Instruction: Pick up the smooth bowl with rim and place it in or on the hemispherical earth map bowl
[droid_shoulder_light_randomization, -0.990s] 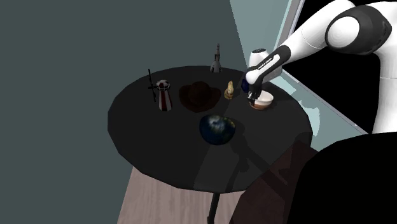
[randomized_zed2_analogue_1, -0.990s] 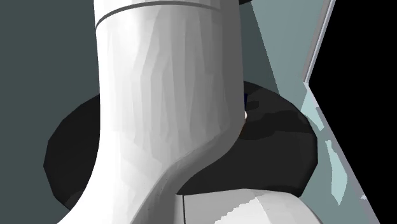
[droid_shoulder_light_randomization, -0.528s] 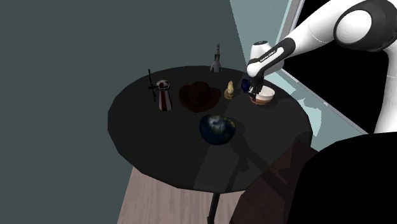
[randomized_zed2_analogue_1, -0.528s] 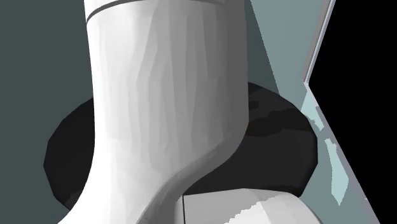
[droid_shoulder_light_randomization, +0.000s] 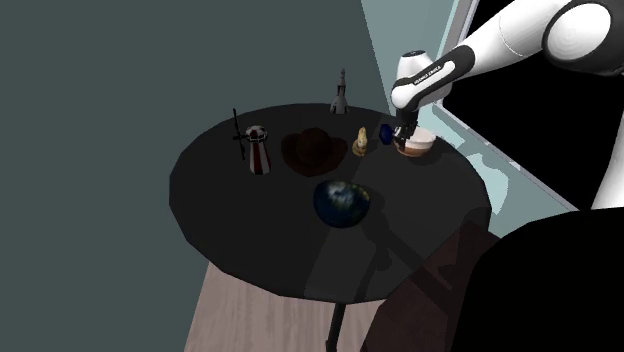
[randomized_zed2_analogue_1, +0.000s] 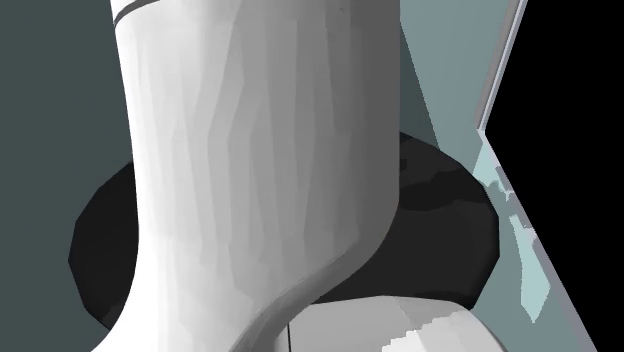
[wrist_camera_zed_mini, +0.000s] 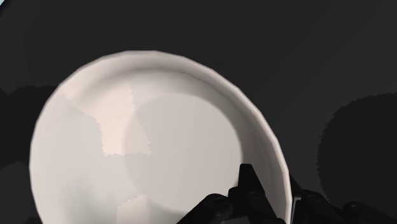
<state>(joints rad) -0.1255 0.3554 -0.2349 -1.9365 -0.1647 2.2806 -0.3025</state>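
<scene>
The round black surface (droid_shoulder_light_randomization: 250, 230) fills the middle of the shoulder view. The white bowl (droid_shoulder_light_randomization: 415, 144) is at its upper right edge, close to the pale wall panel (droid_shoulder_light_randomization: 415, 35). The white arm (droid_shoulder_light_randomization: 500, 40) comes in from the upper right corner and bends down to the bowl, with the black fingers (droid_shoulder_light_randomization: 404, 130) at the bowl's left rim.

The wrist view shows the hold plainly. The fingers (wrist_camera_zed_mini: 251, 191) straddle the rim of the white bowl (wrist_camera_zed_mini: 159, 140), one inside the smooth wall and the other outside it, and they are closed on the rim between them. I cannot tell whether the bowl's base touches the surface (its underside looks brownish in the shoulder view).

The earth-map bowl (droid_shoulder_light_randomization: 343, 203), blue and green, stands near the centre of the shoulder view. It is lower and to the left of the white bowl and well apart from it.

Across the upper part of the surface, from left to right:
- a thin black cross-shaped thing (droid_shoulder_light_randomization: 237, 133)
- a red and white bottle-like piece (droid_shoulder_light_randomization: 259, 152)
- a dark brown hat (droid_shoulder_light_randomization: 312, 150)
- a small yellow figure (droid_shoulder_light_randomization: 361, 141)
- a small blue thing (droid_shoulder_light_randomization: 385, 133), just beside the fingers

A grey rocket-like figure (droid_shoulder_light_randomization: 341, 92) stands at the surface's top edge.

In the second exterior view a thick white arm link (randomized_zed2_analogue_1: 260, 170) takes up the left and middle of the frame. The black surface (randomized_zed2_analogue_1: 440, 220) shows behind it, and a black area (randomized_zed2_analogue_1: 580, 150) runs down the right side.
</scene>
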